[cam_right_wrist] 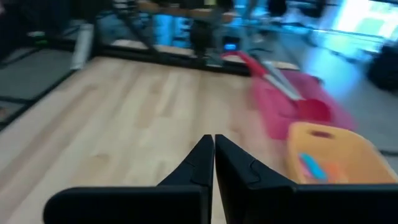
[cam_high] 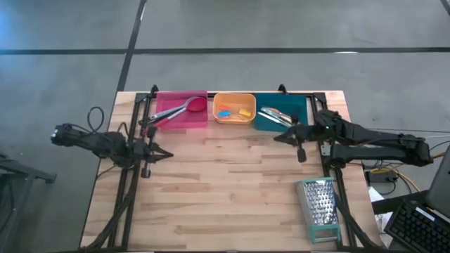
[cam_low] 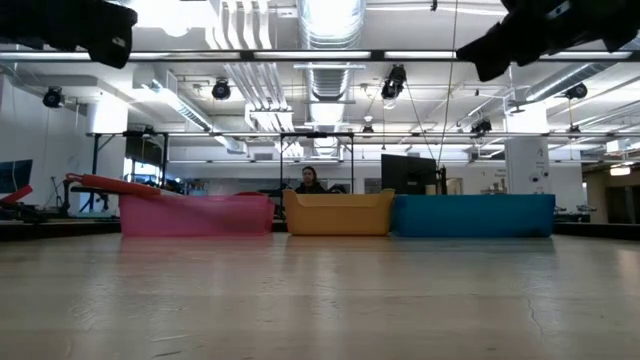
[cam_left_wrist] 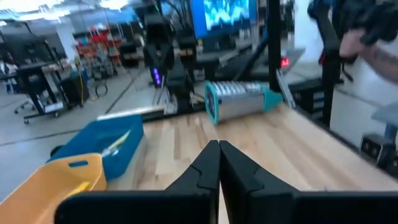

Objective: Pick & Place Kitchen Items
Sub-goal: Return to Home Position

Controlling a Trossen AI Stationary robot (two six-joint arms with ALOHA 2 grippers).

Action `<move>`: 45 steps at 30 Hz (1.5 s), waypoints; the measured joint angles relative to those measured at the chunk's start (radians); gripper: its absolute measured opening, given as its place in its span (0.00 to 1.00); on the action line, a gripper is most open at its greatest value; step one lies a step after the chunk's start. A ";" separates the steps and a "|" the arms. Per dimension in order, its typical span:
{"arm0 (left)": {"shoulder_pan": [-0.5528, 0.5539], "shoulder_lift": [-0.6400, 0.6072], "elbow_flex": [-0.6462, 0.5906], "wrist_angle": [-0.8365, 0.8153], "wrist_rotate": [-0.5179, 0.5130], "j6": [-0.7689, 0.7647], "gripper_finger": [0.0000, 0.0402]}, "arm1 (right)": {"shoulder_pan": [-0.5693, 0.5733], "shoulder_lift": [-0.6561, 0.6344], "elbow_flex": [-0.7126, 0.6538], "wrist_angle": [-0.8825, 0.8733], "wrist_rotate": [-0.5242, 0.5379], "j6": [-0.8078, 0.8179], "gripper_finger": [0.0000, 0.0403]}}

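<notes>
Three bins stand in a row at the table's far edge. The pink bin (cam_high: 181, 110) holds a red spoon and a grey-handled utensil that stick out over its left rim. The orange bin (cam_high: 234, 107) holds small blue and yellow pieces (cam_high: 232, 112). The teal bin (cam_high: 281, 112) holds two long, flat silver utensils (cam_high: 273, 114). My left gripper (cam_high: 166, 153) is shut and empty above the table's left part. My right gripper (cam_high: 278, 138) is shut and empty, raised in front of the teal bin.
A flat metal grater with green trim (cam_high: 320, 208) lies at the table's right near side, also in the left wrist view (cam_left_wrist: 239, 101). Bare wood (cam_high: 225, 183) spreads between the arms. A person (cam_low: 310, 180) sits beyond the far edge; a person's hand (cam_left_wrist: 367, 37) shows to the right.
</notes>
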 joint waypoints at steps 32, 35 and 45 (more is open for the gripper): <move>0.001 -0.071 -0.284 0.110 0.002 -0.258 0.04 | 0.001 -0.248 -0.206 -0.007 0.152 0.149 0.02; 0.000 -0.123 -0.295 0.139 0.010 -0.257 0.04 | 0.001 -0.304 -0.252 -0.007 0.152 0.149 0.02; 0.004 -0.299 -0.302 0.158 0.009 -0.257 0.03 | 0.001 -0.491 -0.401 -0.008 0.152 0.149 0.02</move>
